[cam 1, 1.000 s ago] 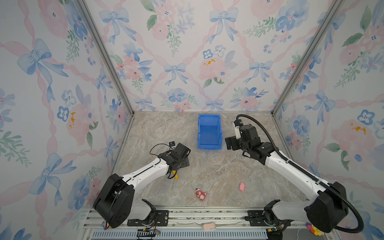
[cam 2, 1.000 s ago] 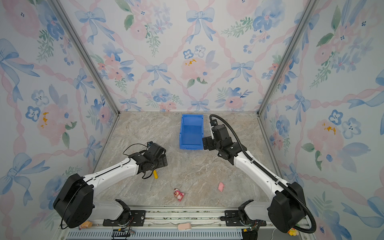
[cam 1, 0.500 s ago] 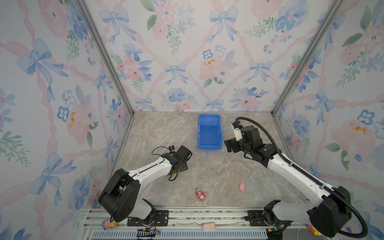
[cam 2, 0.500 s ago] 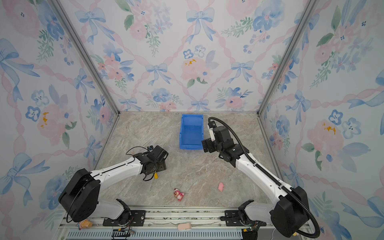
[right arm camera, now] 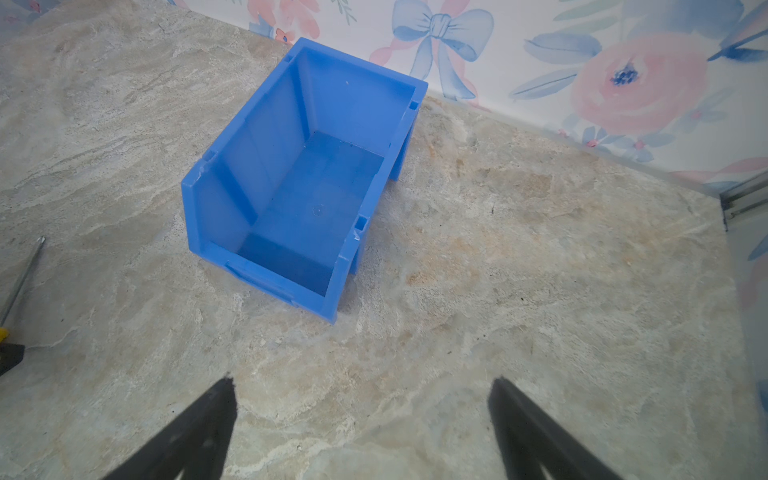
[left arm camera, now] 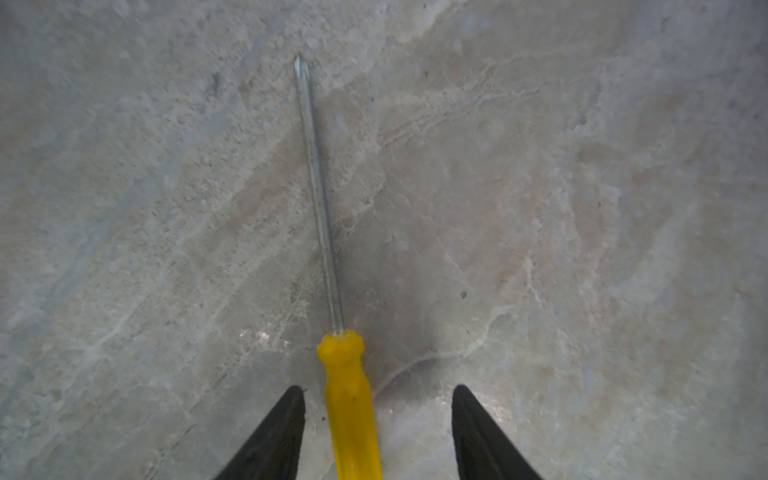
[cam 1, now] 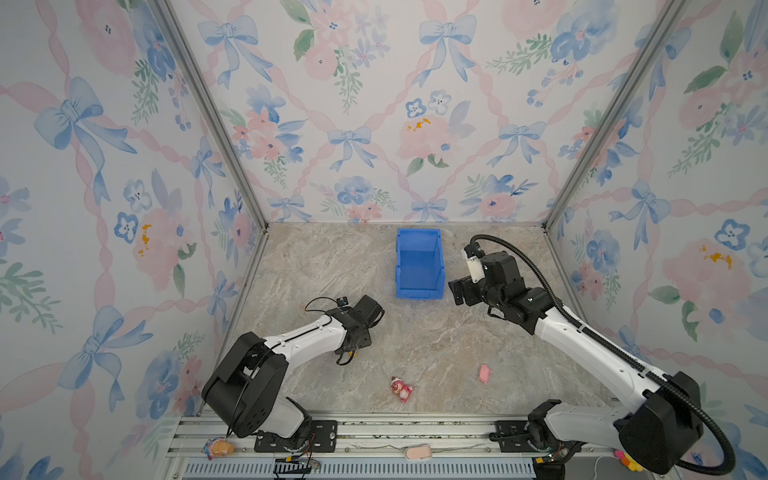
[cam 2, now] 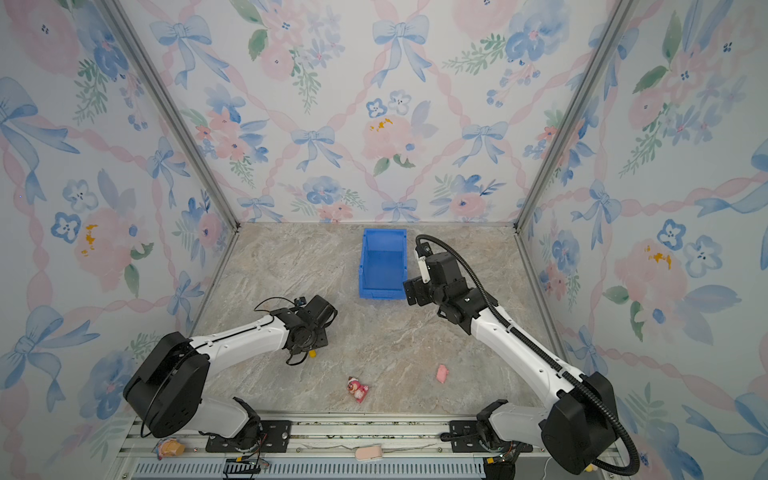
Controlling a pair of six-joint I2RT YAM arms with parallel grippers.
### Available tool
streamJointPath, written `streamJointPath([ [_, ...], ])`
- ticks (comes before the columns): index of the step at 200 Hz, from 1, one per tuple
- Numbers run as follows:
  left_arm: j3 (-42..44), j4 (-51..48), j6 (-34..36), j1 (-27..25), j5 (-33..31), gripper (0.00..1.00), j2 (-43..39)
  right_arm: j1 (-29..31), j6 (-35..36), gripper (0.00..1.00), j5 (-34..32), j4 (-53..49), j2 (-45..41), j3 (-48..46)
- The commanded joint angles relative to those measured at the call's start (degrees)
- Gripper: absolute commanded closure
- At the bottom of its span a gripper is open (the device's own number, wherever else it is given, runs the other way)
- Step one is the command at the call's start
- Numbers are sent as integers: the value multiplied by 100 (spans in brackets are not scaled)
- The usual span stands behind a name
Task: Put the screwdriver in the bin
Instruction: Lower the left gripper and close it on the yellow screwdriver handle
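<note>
Jaws of L gripper (left arm camera: 377,388) abt half open, straddling screwdriver (left arm camera: 347,395) handle w/ gaps both sides; R gripper (right arm camera: 363,380) wide open.

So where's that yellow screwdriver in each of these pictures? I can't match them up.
In a top view: the screwdriver, only a yellow speck, left of centre.
In a top view: the same speck, left of centre.
Left wrist: mid-picture, handle between the left gripper's open jaws.
Right wrist: its shaft, at the picture's edge.
Shared landmark: the blue bin, in all but the left wrist view.
</note>
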State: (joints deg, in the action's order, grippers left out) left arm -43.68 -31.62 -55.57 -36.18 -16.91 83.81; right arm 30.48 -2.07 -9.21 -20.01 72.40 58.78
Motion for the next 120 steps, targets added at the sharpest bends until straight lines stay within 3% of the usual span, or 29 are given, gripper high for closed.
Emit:
streamJointPath([
  [1, 105, -162, -85, 15, -33, 45, 108, -15, 56, 3, -67, -117, 55, -25],
  [84, 345, -137, -251, 4, -21, 64, 328, -49, 76, 3, -132, -90, -68, -82],
  [120, 310, -128, -251, -38, -34, 77, 325, -54, 93, 3, -201, -109, -128, -95],
])
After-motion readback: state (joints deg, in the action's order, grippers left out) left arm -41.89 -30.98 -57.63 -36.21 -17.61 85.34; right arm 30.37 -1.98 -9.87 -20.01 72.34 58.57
